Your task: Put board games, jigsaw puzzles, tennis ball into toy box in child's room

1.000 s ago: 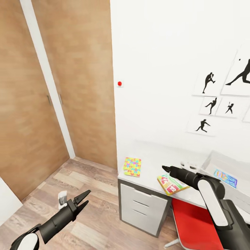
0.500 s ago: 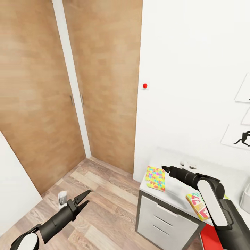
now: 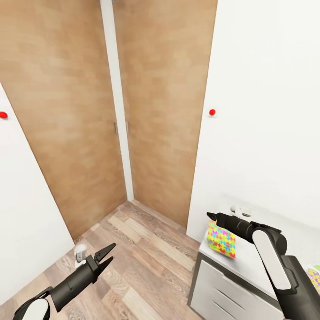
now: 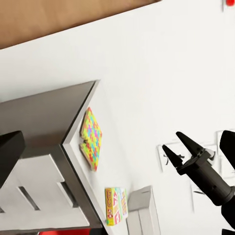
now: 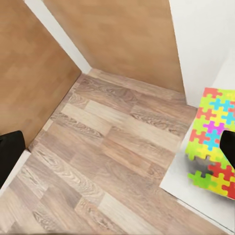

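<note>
Right gripper [image 3: 210, 216] beside multicoloured jigsaw puzzle [image 3: 221, 240]

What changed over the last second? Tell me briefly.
The camera swung to the robot's left, so the whole picture shifted right. The table and the jigsaw puzzle on it slid toward the right edge, and more of the wardrobe doors came in. The things themselves did not move. Nothing was grasped or released: the left claw and right claw stay open and empty, in the same pose.
</note>
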Robot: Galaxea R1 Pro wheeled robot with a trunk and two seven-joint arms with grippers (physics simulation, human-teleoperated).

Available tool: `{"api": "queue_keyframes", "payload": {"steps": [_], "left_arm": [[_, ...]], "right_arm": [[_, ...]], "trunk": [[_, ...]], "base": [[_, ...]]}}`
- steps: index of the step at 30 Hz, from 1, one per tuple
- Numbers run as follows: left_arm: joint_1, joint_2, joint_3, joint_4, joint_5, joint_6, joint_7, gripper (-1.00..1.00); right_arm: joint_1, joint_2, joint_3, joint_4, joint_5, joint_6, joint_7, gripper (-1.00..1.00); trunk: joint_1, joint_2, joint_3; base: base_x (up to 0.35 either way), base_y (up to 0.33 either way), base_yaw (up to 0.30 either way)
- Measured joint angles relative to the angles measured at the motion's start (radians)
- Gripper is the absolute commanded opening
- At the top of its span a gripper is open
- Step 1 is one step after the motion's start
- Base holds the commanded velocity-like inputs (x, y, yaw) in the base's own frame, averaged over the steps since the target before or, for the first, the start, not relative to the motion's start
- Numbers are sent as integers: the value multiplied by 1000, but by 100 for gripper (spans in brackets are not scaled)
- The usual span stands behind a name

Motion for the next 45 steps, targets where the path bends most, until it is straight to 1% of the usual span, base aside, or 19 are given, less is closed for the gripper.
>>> {"api": "queue_keyframes", "payload": {"steps": [24, 45], "left_arm": [[0, -2, 0, -10, 4, 0, 0, 100], [0, -2, 0, -9, 2, 1, 2, 100]], "right_arm": [[0, 0, 2, 0, -1, 0, 1, 100], [4, -3, 2, 0, -1, 3, 3, 100]], "trunk": [[0, 0, 11], [0, 0, 12]], "base": [[2, 2, 278], [0, 0, 288]]}}
